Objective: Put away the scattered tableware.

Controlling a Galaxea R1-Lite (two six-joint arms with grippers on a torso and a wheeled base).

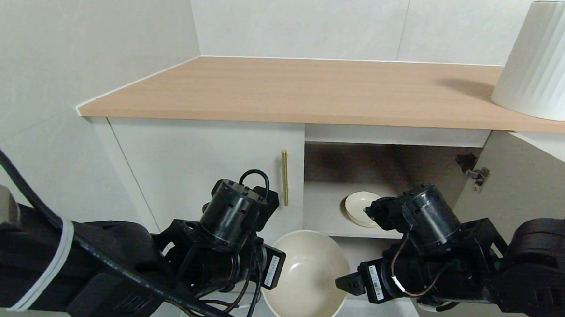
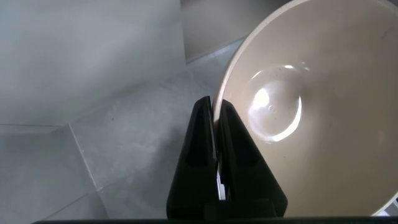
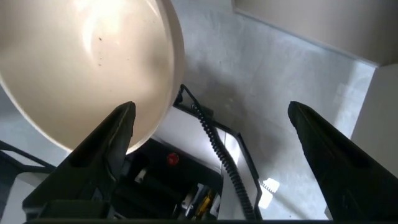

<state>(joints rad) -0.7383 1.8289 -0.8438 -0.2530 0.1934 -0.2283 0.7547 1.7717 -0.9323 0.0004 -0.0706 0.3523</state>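
Left pincer [image 2: 216, 134] was clenched on the rim of the cream bowl [image 1: 305, 275], holding it in the air before the open cupboard [image 1: 393, 159]. Right pincer [image 3: 211, 124] hung released just beside the bowl's other edge. A small plate [image 1: 361, 208] sat on the cupboard shelf [image 1: 323, 209].

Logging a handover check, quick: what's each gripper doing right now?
Left gripper: shut on the rim of the bowl.
Right gripper: open, holding nothing.
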